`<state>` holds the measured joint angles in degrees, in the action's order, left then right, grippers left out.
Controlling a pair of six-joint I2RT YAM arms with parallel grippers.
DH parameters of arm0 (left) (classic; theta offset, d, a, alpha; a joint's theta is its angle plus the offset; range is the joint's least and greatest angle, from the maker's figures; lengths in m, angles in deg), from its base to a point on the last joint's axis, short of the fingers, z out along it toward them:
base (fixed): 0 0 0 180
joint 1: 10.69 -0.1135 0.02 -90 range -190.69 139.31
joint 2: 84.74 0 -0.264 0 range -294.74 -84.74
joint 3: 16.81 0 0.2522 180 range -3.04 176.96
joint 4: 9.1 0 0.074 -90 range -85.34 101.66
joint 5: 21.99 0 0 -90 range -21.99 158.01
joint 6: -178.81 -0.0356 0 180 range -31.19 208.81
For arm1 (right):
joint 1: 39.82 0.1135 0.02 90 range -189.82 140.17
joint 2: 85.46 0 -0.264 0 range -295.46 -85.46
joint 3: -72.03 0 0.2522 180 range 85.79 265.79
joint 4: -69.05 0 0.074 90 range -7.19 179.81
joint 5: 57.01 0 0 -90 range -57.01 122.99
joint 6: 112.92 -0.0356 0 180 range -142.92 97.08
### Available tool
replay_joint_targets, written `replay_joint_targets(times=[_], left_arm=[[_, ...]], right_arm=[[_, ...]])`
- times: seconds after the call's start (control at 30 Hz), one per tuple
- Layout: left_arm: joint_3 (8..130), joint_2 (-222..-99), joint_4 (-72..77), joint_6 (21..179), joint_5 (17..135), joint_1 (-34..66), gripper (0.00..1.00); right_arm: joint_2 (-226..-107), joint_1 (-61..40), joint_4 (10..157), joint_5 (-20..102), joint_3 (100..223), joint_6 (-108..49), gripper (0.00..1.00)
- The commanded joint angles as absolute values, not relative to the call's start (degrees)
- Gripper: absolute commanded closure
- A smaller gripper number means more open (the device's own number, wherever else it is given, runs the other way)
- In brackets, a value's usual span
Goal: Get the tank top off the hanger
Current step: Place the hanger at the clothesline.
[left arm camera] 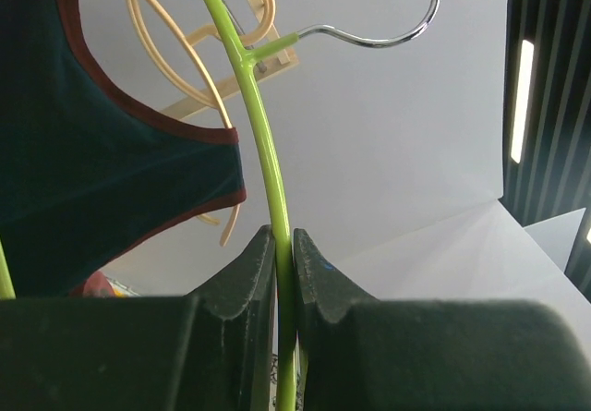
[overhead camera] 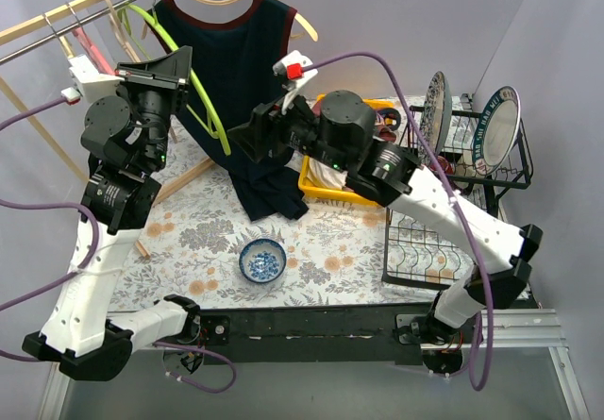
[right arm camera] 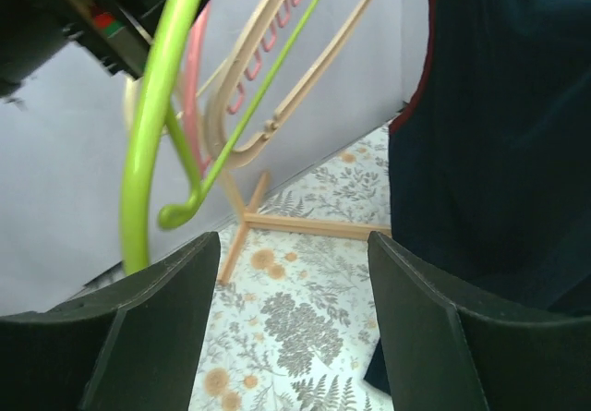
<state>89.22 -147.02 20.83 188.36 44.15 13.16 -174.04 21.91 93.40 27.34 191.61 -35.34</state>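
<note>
Left gripper clamped on green hanger; right gripper — jaws apart (holding nothing) — just beside hanging navy tank top.

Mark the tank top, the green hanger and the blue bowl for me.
tank top point(overhead camera: 236, 71): top external view, on the dark front panel below the neckline.
green hanger point(left arm camera: 267, 162): left wrist view, on its curved arm below the hook.
blue bowl point(overhead camera: 262, 260): top external view, on its patterned inside.

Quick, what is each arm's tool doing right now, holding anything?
Left tool: closed on the green hanger.
Right tool: open, holding nothing, beside the tank top.
</note>
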Motion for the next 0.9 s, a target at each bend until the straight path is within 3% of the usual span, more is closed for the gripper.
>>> replay_joint_targets(times=[0.0, 0.2, 0.37, 0.87], left_arm=[[92.49, -148.11, 18.11, 183.65, 43.84, 13.21, 1.00], [90.74, -148.11, 15.39, 182.59, 43.66, 13.21, 1.00], [90.73, -148.55, 14.68, 180.22, 43.13, 13.30, 1.00], [87.75, -146.97, 13.01, 180.92, 42.34, 13.21, 1.00]], right_arm=[[-176.69, 21.87, 93.28, 26.29, 198.55, -33.02, 0.28], [-177.05, 21.87, 92.83, 28.86, 198.29, -34.70, 0.29], [-172.84, 21.87, 94.59, 21.85, 196.01, -35.13, 0.21], [-171.15, 22.66, 89.50, 29.91, 190.03, -39.79, 0.28]])
